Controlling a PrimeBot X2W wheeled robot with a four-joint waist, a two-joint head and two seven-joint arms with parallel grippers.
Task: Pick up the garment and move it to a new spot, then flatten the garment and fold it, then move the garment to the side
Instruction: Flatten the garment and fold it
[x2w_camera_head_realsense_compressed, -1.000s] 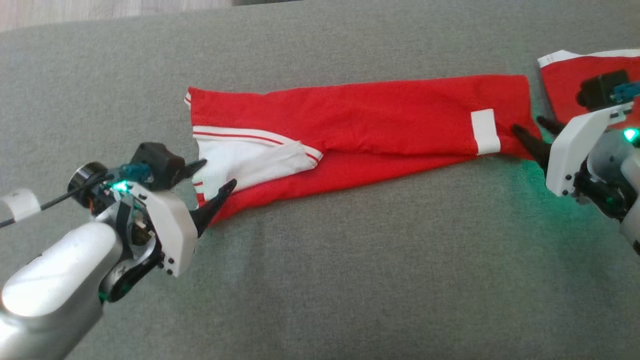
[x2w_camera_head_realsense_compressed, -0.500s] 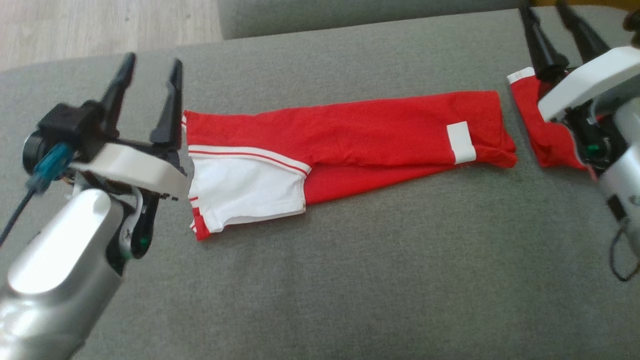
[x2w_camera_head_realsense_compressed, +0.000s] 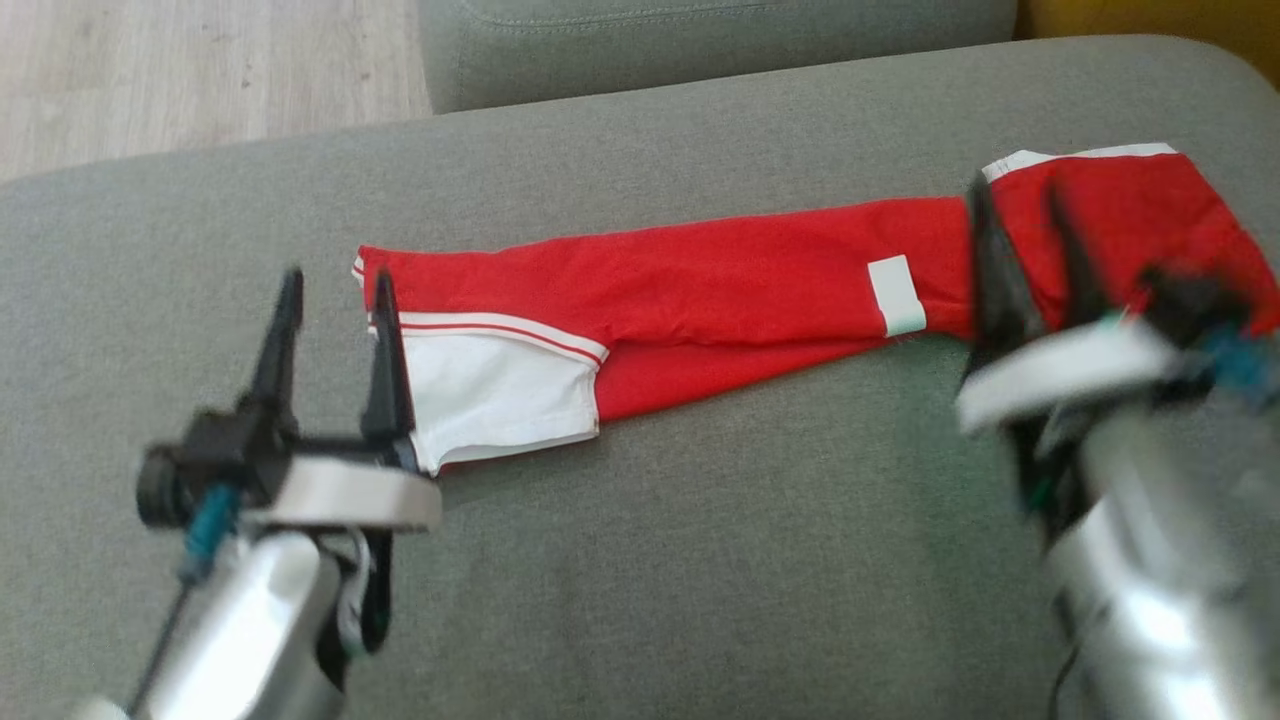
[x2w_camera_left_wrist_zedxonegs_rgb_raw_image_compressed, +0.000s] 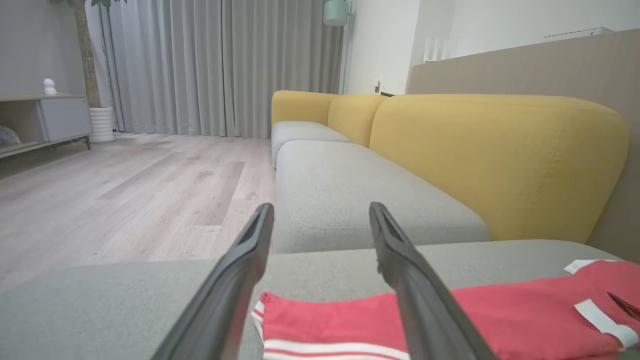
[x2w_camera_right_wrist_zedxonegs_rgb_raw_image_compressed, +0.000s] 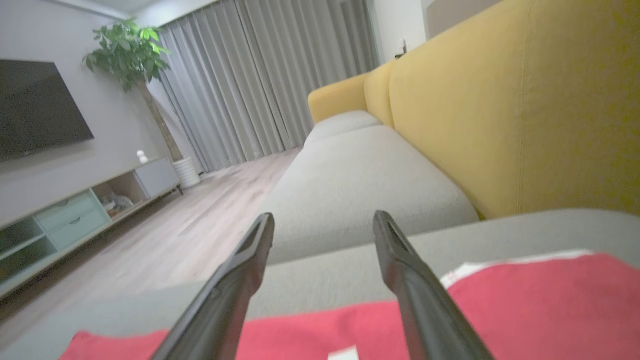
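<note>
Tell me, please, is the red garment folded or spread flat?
Folded: the garment lies as a long narrow band on the cushion, layers doubled near its white panel.

A broad grey seat (x2w_camera_head_realsense_compressed: 700, 560) takes up the foreground, with a second grey seat (x2w_camera_left_wrist_zedxonegs_rgb_raw_image_compressed: 350, 200) just beyond it across a narrow gap. Yellow backrests (x2w_camera_left_wrist_zedxonegs_rgb_raw_image_compressed: 500, 160) run along their far side. Pale wood floor (x2w_camera_left_wrist_zedxonegs_rgb_raw_image_compressed: 125, 200) stretches away to grey curtains (x2w_camera_left_wrist_zedxonegs_rgb_raw_image_compressed: 225, 65) hanging full height. A low cabinet (x2w_camera_right_wrist_zedxonegs_rgb_raw_image_compressed: 75, 210) with open shelves and pale drawers stands along the wall, a small white figurine (x2w_camera_right_wrist_zedxonegs_rgb_raw_image_compressed: 142, 156) on its top. Beside its end a leafy plant (x2w_camera_right_wrist_zedxonegs_rgb_raw_image_compressed: 127, 50) rises from a ribbed white pot (x2w_camera_right_wrist_zedxonegs_rgb_raw_image_compressed: 186, 172). A dark TV (x2w_camera_right_wrist_zedxonegs_rgb_raw_image_compressed: 35, 110) hangs on the wall above the cabinet. A pale teal lamp (x2w_camera_left_wrist_zedxonegs_rgb_raw_image_compressed: 336, 11) hangs near the curtains.
</note>
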